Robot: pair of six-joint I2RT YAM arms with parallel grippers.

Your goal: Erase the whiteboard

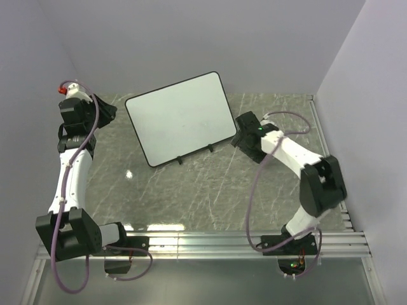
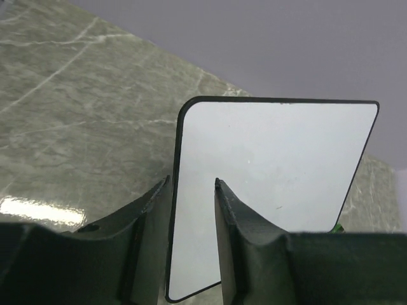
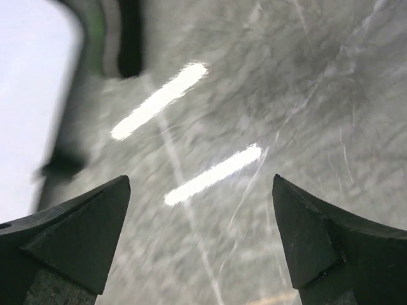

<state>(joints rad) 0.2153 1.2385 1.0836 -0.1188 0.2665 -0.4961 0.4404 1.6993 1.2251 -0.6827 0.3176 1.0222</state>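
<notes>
Grey-green marbled counter (image 1: 191, 190) fills the top view between pale walls (image 1: 191, 38). We see the board (image 1: 181, 117) toward the far edge, about midway across, propped on two black feet (image 1: 180, 159), its face looking blank. Our left gripper (image 1: 105, 115) sits by the far left corner, near the board but apart from it. Our right gripper (image 1: 240, 135) is just beside the board's right edge.

From the left wrist, our fingers (image 2: 152, 216) stand a narrow gap apart, holding nothing. The board (image 2: 273, 165) stands beyond them, one tiny dark fleck on it.

From the right wrist, blurred, our fingers (image 3: 76, 229) are spread wide over bare counter (image 3: 286, 95), with the board (image 3: 22, 95) alongside.
</notes>
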